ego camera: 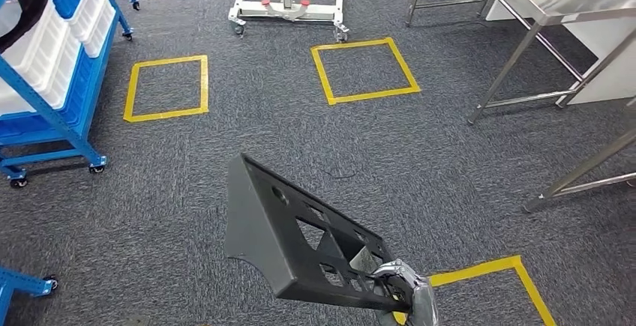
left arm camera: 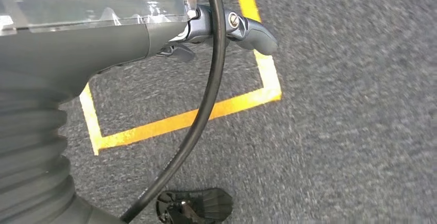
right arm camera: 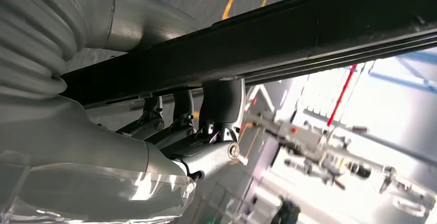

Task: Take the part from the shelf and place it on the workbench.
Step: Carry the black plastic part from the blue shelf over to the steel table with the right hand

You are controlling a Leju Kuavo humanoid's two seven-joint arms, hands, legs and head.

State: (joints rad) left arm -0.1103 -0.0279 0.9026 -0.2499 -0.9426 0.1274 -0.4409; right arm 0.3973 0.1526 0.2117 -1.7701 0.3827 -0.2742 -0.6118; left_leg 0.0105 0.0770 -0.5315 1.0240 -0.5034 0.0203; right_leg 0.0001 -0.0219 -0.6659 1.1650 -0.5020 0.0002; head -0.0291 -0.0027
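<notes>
One dark part (ego camera: 300, 240) – gripped by right hand (ego camera: 409, 296), several yellow floor squares (ego camera: 365, 70).

R hand (ego camera: 409, 296) grips dark perforated part (ego camera: 289, 236) at lower end, above grey carpet w/ yellow tape squares (ego camera: 365, 71); blue shelf (ego camera: 45, 79) at left.

Head view, looking down at floor. Part (ego camera: 300, 243) held up front-centre, above floor, by right hand (ego camera: 409, 296) gripping its near-right end. Shelf rack (ego camera: 52, 64) far left w/ bins (ego camera: 45, 49) on it. Taped squares on floor – one (ego camera: 166, 88) just right of rack, another (ego camera: 365, 70) centre, a third (ego camera: 487, 285) under right hand. Cart base (ego camera: 289, 0) behind centre square. Workbench legs (ego camera: 517, 64) far right. Left hand (left arm camera: 227, 28) hangs over another floor square (left arm camera: 180, 105).
</notes>
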